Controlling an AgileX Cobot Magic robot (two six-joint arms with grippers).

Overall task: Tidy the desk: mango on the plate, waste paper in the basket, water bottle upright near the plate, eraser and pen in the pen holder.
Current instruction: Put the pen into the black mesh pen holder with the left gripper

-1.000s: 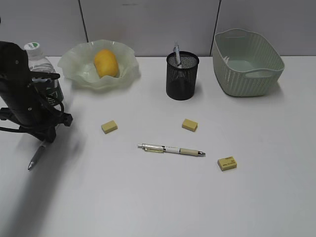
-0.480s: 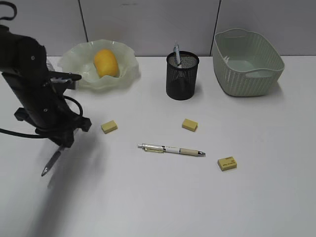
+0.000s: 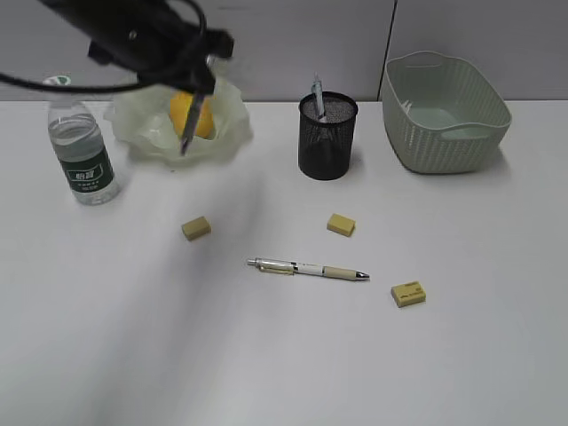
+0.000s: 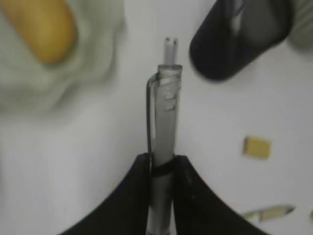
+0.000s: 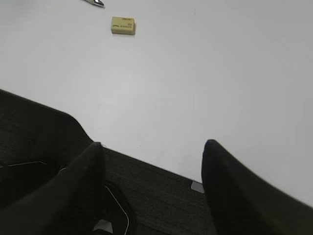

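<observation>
Translucent grey plastic, ribbed near the clip: that is the barrel of the held pen, pinched between the two black fingers of the left gripper, which is nearly closed around it. In the exterior view the left gripper hangs high over the ruffled pale green plate, and the held pen points tip down at a slight slant, in front of the smooth yellow-orange mango lying in the plate. Only the wrist view shows the pen's clip and push-button end, aimed toward the black mesh pen holder. A second pen lies flat on the white desk, long axis running left to right, tip to the right, among three small yellow erasers. The clear water bottle stands upright left of the plate; the woven-pattern basket sits at far right. The right gripper hangs with its fingers wide apart, holding nothing, above the desk edge.
</observation>
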